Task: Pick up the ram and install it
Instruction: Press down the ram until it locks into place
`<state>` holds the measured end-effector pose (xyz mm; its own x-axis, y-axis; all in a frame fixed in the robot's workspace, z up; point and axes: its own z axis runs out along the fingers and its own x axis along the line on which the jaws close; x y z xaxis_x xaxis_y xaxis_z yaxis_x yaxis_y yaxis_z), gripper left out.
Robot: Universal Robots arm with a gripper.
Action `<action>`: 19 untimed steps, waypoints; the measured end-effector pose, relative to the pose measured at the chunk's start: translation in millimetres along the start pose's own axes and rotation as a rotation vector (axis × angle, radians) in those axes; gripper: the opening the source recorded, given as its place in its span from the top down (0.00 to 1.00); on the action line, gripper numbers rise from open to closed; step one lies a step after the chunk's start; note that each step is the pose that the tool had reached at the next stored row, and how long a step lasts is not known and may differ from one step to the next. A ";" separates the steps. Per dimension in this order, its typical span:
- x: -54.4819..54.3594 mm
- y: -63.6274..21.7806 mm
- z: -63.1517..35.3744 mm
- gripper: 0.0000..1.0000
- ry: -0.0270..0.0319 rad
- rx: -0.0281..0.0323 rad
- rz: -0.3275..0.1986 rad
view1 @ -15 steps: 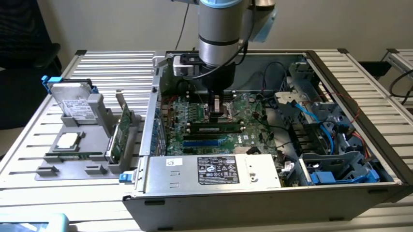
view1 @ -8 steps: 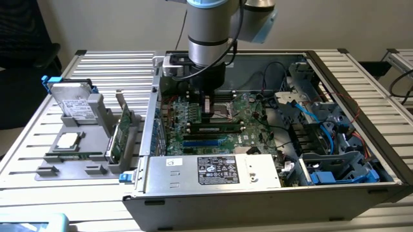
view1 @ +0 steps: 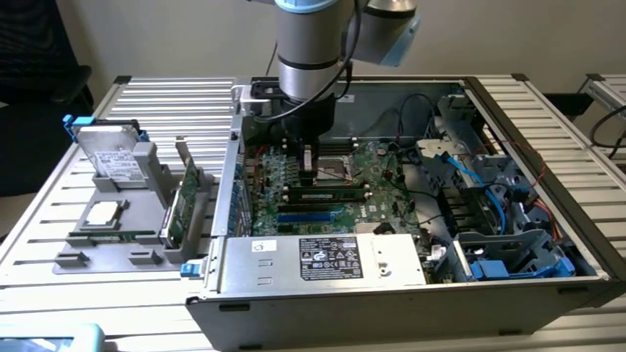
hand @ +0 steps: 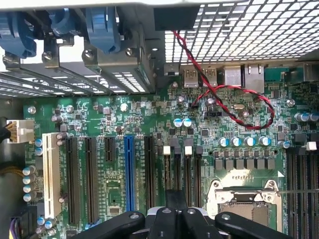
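A long narrow green ram stick [view1: 113,236] lies flat on the grey fixture plate [view1: 73,258], at the exterior view's left, outside the computer case. A second long stick with dark chips [view1: 328,194] stands in a slot across the green motherboard [view1: 377,165]. My gripper [view1: 310,170] hangs inside the open case, just above that seated stick and far from the one on the fixture. In the wrist view the gripper's black linkage [hand: 177,219] hovers over the motherboard [hand: 114,191] beside the CPU socket [hand: 244,199].
The fixture also carries a hard drive [view1: 108,150], a CPU chip [view1: 101,214] and an upright green expansion card [view1: 183,198]. Inside the case are the power supply [view1: 328,258], blue cables [view1: 470,172], a drive cage [view1: 509,253], blue slots [view1: 308,215] and a red-black wire [hand: 234,107].
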<state>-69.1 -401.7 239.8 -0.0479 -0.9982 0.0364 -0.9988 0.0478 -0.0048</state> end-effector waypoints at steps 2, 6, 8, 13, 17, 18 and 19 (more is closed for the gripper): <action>0.1 2.4 0.3 0.89 0.0001 0.0000 0.000; 0.2 6.2 1.6 0.89 0.0000 0.0003 0.000; 1.5 6.2 2.5 0.89 0.0003 0.0003 0.000; 1.6 7.5 3.9 0.89 0.0000 0.0005 0.000; 1.8 7.7 6.1 0.89 -0.0001 0.0008 0.000; 1.8 7.7 6.7 0.89 0.0000 0.0008 0.000; 1.8 7.7 7.3 0.89 -0.0001 0.0009 0.000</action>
<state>-76.9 -403.4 232.5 -0.0478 -0.9982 0.0364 -0.9988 0.0476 -0.0057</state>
